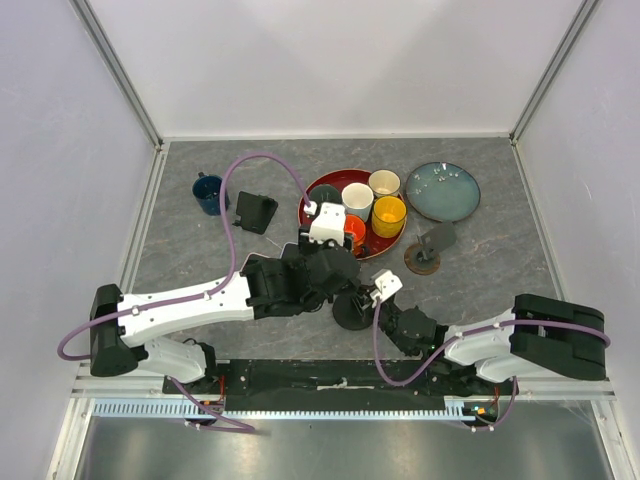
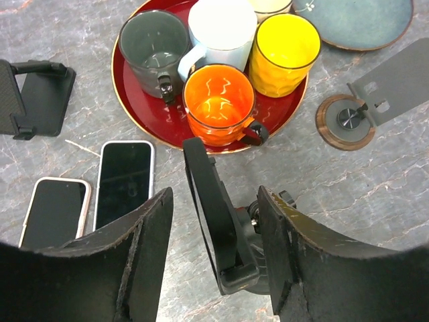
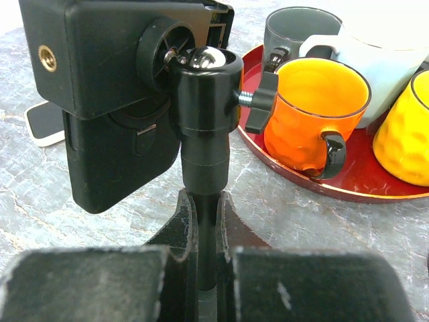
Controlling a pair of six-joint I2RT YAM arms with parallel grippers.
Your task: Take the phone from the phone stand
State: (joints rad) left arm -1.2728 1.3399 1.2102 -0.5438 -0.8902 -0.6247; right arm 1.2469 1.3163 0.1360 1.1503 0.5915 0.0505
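Note:
A dark phone (image 2: 204, 181) stands edge-on in the cradle of a black phone stand (image 2: 244, 272). My left gripper (image 2: 214, 251) is open, with one finger (image 2: 137, 258) on each side of the phone and a gap to each. My right gripper (image 3: 208, 231) is shut on the stand's upright post (image 3: 204, 168), just under its ball head (image 3: 204, 67). In the top view the stand's round base (image 1: 352, 312) sits between the left gripper (image 1: 330, 262) and the right gripper (image 1: 378, 298); the phone itself is hidden there under the left wrist.
Two phones (image 2: 124, 181) (image 2: 53, 211) lie flat on the table left of the stand. A red tray (image 1: 312, 192) holds several cups, the orange cup (image 2: 218, 100) nearest. An empty black stand (image 1: 255, 210), a wooden-based stand (image 1: 425, 255), a blue mug (image 1: 208, 193) and a teal plate (image 1: 442, 190) lie around it.

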